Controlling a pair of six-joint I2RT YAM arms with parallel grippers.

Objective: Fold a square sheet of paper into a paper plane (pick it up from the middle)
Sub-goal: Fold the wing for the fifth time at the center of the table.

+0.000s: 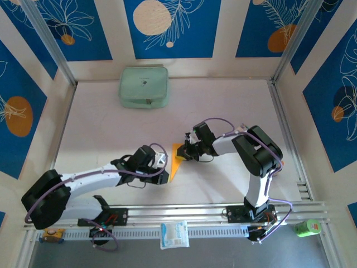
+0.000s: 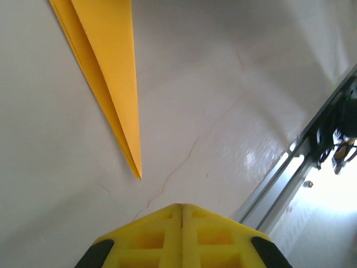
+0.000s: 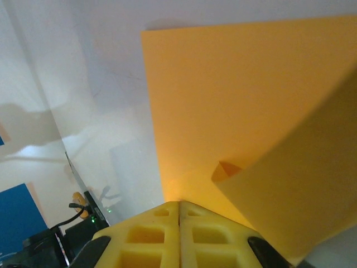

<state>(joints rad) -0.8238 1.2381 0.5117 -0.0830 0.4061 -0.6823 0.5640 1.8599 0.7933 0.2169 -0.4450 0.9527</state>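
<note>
Paper plane, thin, limp and easily creased, lies at eleven o'clock from the clenched, empty left gripper and against the clenched right gripper (grasp unclear), so I would pinch its stiffer folded spine.

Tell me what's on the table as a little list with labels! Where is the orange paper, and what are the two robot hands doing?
paper: orange-yellow folded paper, narrow with a sharp tip, lying on the white table between the two arms
left gripper: shut, just short of the paper's tip, not touching it
right gripper: shut, fingertips at the paper's edge; a folded flap stands raised beside them
far side: pale green zipped pouch, lying flat
near rail: white-and-blue packet
</note>
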